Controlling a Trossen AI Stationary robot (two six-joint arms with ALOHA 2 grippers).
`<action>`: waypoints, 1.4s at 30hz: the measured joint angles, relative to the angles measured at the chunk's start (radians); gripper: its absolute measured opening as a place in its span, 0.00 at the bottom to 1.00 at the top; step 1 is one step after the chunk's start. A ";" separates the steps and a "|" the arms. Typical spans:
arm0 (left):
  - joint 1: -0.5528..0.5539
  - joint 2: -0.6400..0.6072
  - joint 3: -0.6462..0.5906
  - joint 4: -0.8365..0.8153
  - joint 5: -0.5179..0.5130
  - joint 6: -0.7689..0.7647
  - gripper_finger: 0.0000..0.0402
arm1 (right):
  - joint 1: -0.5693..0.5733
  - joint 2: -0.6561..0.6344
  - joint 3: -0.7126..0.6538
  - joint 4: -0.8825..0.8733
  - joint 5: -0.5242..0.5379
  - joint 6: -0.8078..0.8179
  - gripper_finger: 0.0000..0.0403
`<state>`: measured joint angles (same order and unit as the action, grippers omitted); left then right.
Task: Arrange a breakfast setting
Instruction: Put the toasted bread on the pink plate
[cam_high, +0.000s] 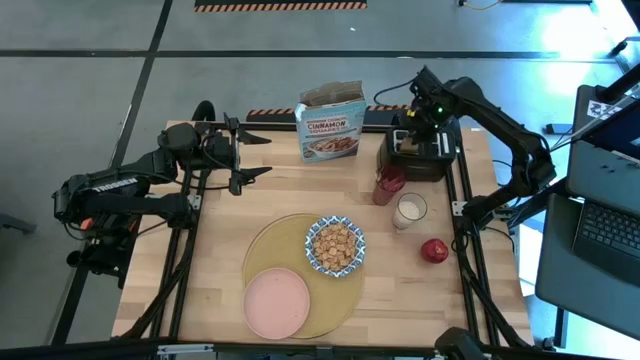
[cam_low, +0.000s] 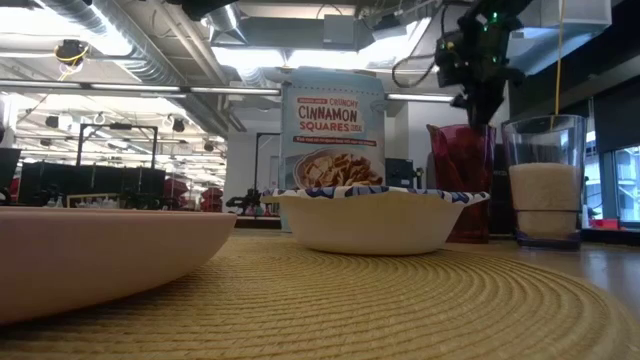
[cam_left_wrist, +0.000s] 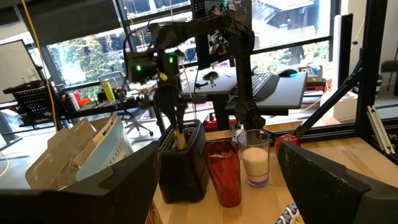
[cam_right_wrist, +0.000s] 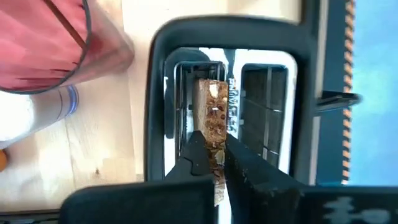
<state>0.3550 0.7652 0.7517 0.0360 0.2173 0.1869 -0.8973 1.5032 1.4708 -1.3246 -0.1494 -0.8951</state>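
Your right gripper (cam_right_wrist: 214, 163) is clenched on the toast slice (cam_right_wrist: 213, 118), standing in the black toaster (cam_high: 418, 155), upper right of the high view. Next, lift it straight up, toward the pink plate (cam_high: 276, 303).

toast slice (cam_right_wrist: 214, 124) lower part hidden inside toaster (cam_right_wrist: 161, 106), apple (cam_left_wrist: 287, 140) in full view

Both arms are matte black with jointed links, black cables, white lettering on the left arm (cam_high: 110, 185) and a green light on the right arm (cam_high: 437, 110).
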 joint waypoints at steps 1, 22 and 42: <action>0.000 0.000 0.000 0.000 0.000 0.000 0.78 | 0.000 0.000 0.028 -0.012 0.001 0.000 0.01; 0.000 0.000 0.000 0.000 0.000 0.000 0.78 | 0.003 -0.006 0.433 -0.197 -0.196 0.035 0.01; -0.001 0.000 0.000 -0.011 0.030 0.004 0.78 | 0.703 -0.005 0.151 0.472 -0.296 0.232 0.01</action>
<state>0.3542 0.7650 0.7517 0.0251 0.2473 0.1907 -0.1942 1.4982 1.6217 -0.8526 -0.4455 -0.6628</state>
